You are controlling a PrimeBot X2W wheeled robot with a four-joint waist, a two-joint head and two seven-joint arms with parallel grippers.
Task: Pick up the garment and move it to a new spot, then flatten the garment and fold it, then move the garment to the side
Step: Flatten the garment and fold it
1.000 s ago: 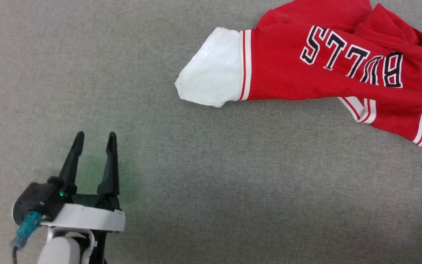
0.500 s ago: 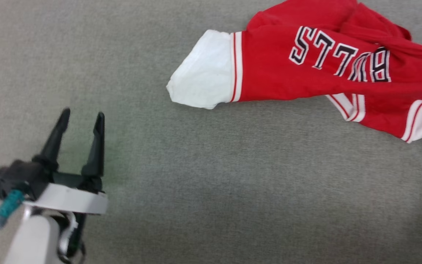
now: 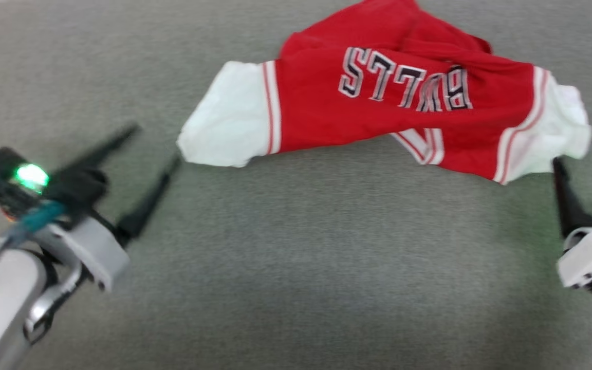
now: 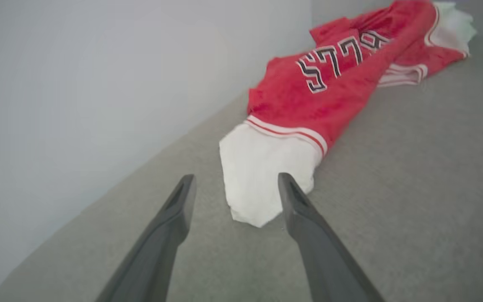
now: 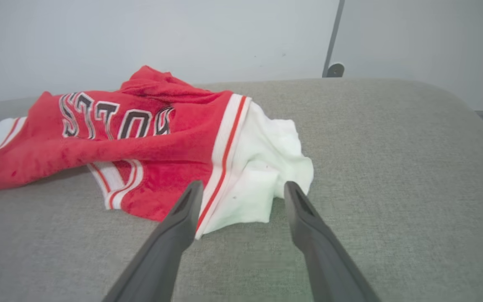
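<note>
Hovering at the left, the left hand gapes wide and empty, just short of a white sleeve. The garment sprawls crumpled along the tabletop's far edge. The right hand, wide too, faces the other sleeve. A thin pinch could slip, I reckon. The far edge is tight, the near side open.

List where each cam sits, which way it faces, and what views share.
Head view: on the head, facing forward and down at the garment crumpled on the grey pad; left tool lower left, right tool lower right, both open.
Left wrist view: on the left wrist, looking along its two fingers at one white sleeve end; pale wall alongside.
Right wrist view: on the right wrist, looking along its fingers at the opposite white sleeve end.
Shared: all three show the garment; the wrist views face it from opposite ends.
</note>
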